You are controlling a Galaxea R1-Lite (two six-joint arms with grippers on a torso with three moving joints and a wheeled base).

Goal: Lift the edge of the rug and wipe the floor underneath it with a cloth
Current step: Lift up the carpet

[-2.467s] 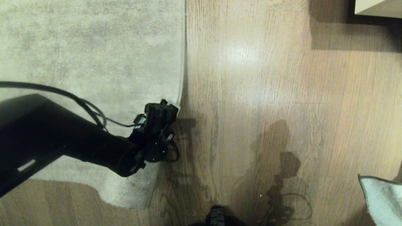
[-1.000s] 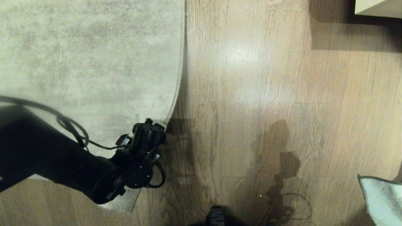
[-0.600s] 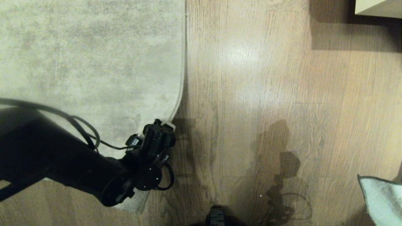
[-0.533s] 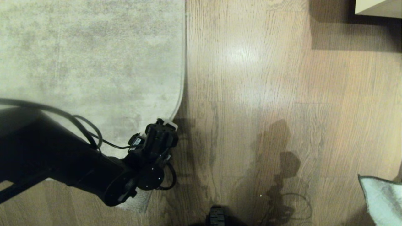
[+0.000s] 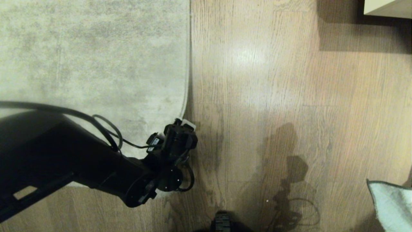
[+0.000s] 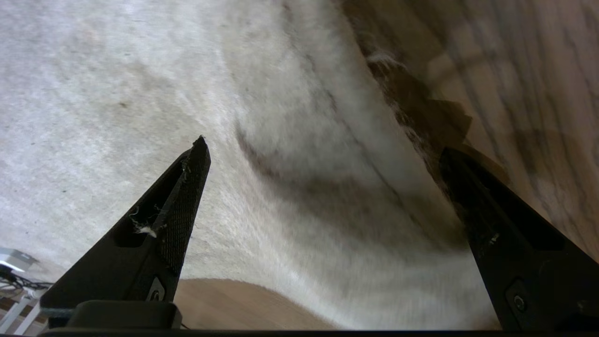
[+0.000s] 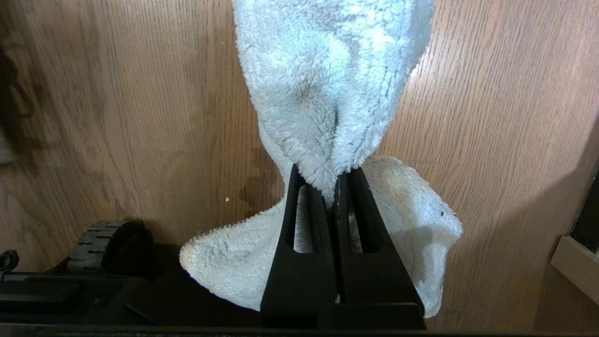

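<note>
Progress entry: rug edge (image 5: 186, 80) not yet lifted; left pincer (image 6: 323, 154) spread wide astride it. Cloth (image 7: 327, 93) clamped in right pincer (image 7: 334, 187); floor (image 5: 273, 96) unwiped.

Left gripper (image 6: 323, 154) is hanging over the rug edge (image 5: 187, 80), jaws standing wide apart. One finger (image 6: 173, 206) is sitting above the rug's pile; the other is sitting over the border, with the floor (image 5: 273, 96) just beyond it. Rug is lying to the left, floor to the right. Right gripper (image 7: 334, 187) is sitting well apart at near right, fingers pressed together on the cloth (image 7: 327, 93), which is trailing ahead of and behind the fingertips, above the floor.
</note>
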